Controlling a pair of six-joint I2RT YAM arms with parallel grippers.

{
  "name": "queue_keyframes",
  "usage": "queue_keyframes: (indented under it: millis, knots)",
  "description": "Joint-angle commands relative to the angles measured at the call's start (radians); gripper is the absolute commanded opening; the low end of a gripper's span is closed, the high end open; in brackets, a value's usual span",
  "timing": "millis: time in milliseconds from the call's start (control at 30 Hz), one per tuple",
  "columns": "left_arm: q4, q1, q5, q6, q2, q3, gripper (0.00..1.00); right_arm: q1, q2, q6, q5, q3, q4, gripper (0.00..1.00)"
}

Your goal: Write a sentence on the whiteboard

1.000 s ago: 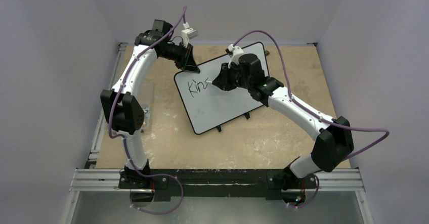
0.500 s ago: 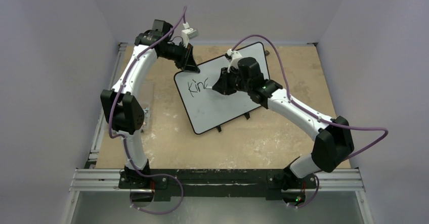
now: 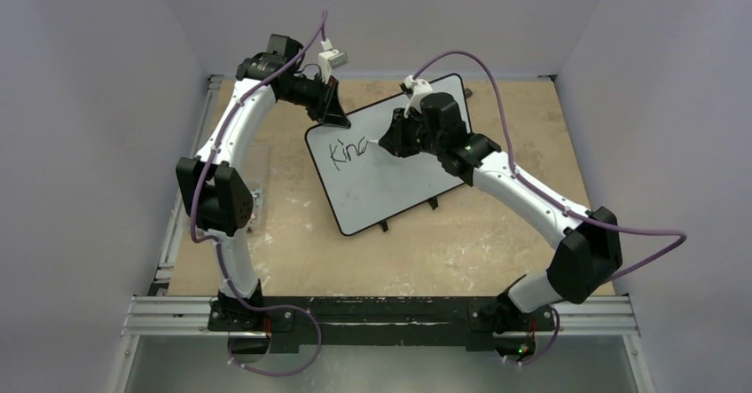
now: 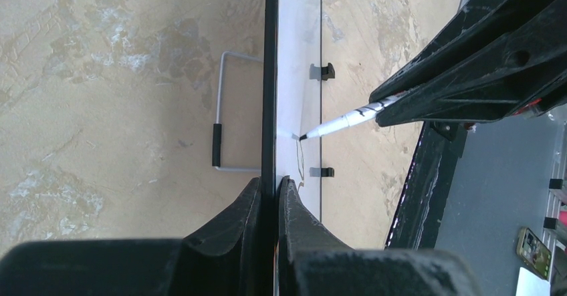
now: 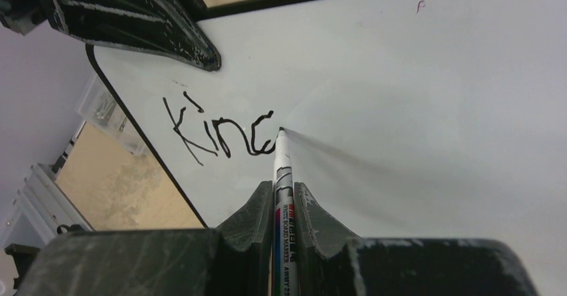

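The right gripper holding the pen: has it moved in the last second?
Yes. The right gripper, with its marker, has crept slightly rightward across the whiteboard, away from the K of the sentence, whose latest letter gained a stroke.

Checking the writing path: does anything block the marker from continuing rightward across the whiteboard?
Nothing visible does. The marker in the right gripper touches the whiteboard past the letters; the left gripper clamps the board's edge near the first letter, off that path.
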Motion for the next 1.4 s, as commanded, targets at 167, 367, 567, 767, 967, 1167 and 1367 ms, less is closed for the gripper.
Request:
queue_keyframes:
  millis: [167, 367, 567, 767, 967, 1167, 1367]
  knots:
    - [-0.009, -0.024, -0.068, 0.085, -0.051, 0.014, 0.00, -0.013, 0.038, -0.006, 0.051, 0.122, 0.022, 0.00]
    - [-0.010, -0.026, -0.066, 0.085, -0.051, 0.015, 0.00, -0.012, 0.056, 0.004, 0.026, 0.144, 0.031, 0.00]
    - [-0.010, -0.026, -0.067, 0.085, -0.049, 0.016, 0.00, -0.013, 0.042, 0.001, 0.027, 0.099, 0.034, 0.00]
    - [-0.008, -0.026, -0.072, 0.084, -0.048, 0.016, 0.00, -0.013, 0.007, 0.011, 0.019, 0.009, 0.051, 0.00]
    - [-0.009, -0.027, -0.071, 0.083, -0.050, 0.016, 0.00, -0.012, -0.035, 0.022, 0.017, -0.059, 0.058, 0.00]
    - [-0.008, -0.027, -0.073, 0.084, -0.054, 0.013, 0.00, -0.013, -0.050, 0.018, 0.032, -0.079, 0.049, 0.00]
    - [0.002, -0.029, -0.092, 0.081, -0.059, 0.012, 0.00, -0.013, -0.080, 0.014, 0.040, -0.055, 0.008, 0.00]
